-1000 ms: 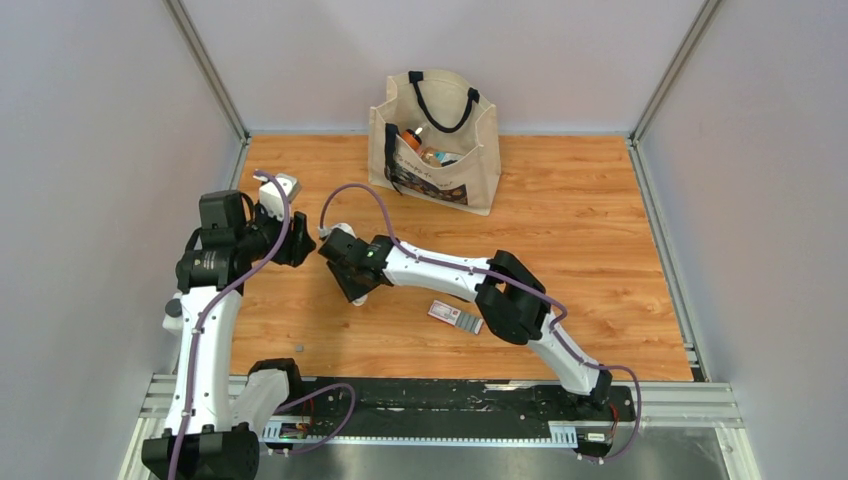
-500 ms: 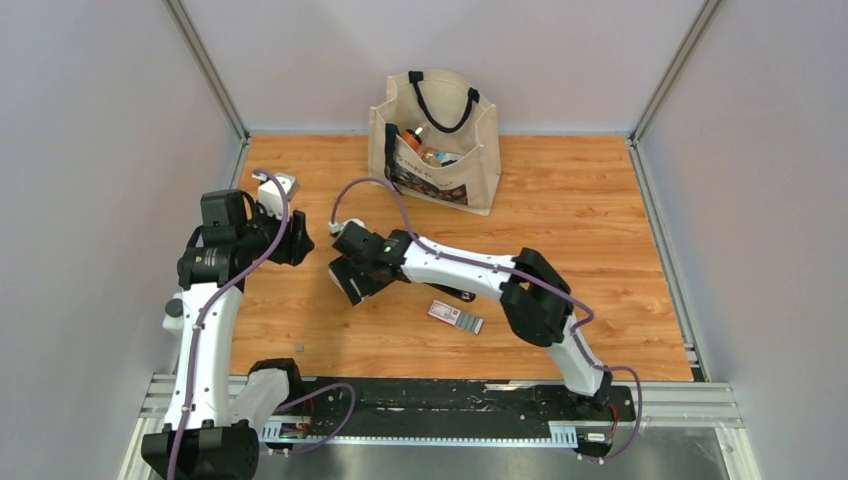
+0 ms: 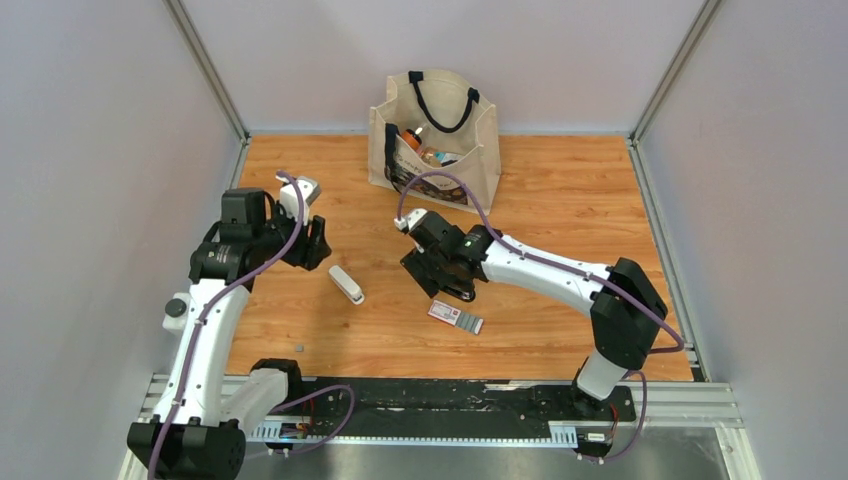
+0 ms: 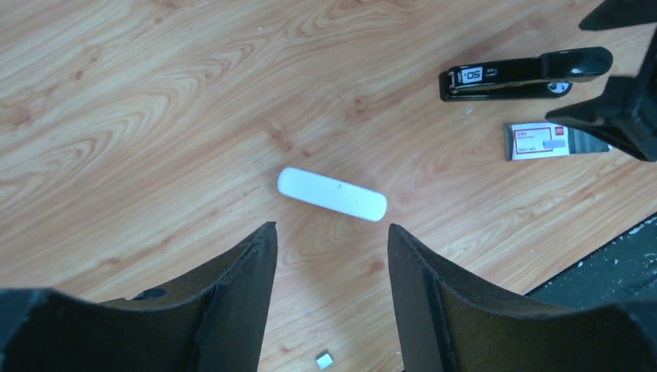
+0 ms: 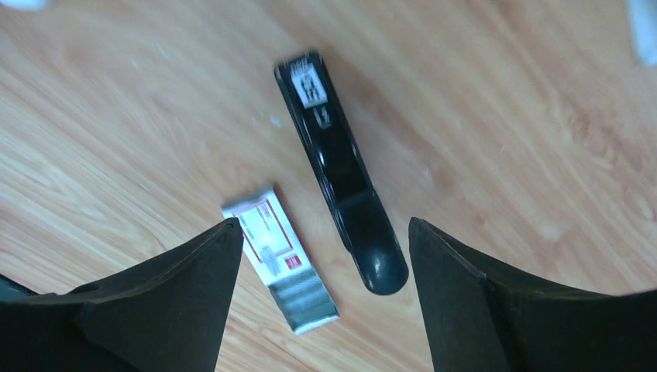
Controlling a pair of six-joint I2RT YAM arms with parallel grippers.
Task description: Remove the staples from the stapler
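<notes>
The black stapler (image 5: 341, 170) lies flat and closed on the wooden table, its rounded end toward my right gripper (image 5: 324, 225). That gripper hovers above it, open and empty, with the stapler between its fingers in the wrist view. In the top view the right gripper (image 3: 440, 283) hides most of the stapler. The left wrist view shows the stapler (image 4: 527, 75) at the upper right. My left gripper (image 4: 331, 230) is open and empty, above the table near a white oblong bar (image 4: 331, 194). A small grey bit of staples (image 4: 325, 359) lies apart, near the left arm (image 3: 298, 347).
A small red-and-white box (image 5: 279, 256) lies just beside the stapler, also seen in the top view (image 3: 456, 316). The white bar (image 3: 346, 284) lies between the two grippers. A canvas tote bag (image 3: 436, 150) with items stands at the back.
My right gripper has opened wide and swung right, from beside the left gripper to above the stapler. The white bar now lies on the table. The left gripper shifted slightly right.
</notes>
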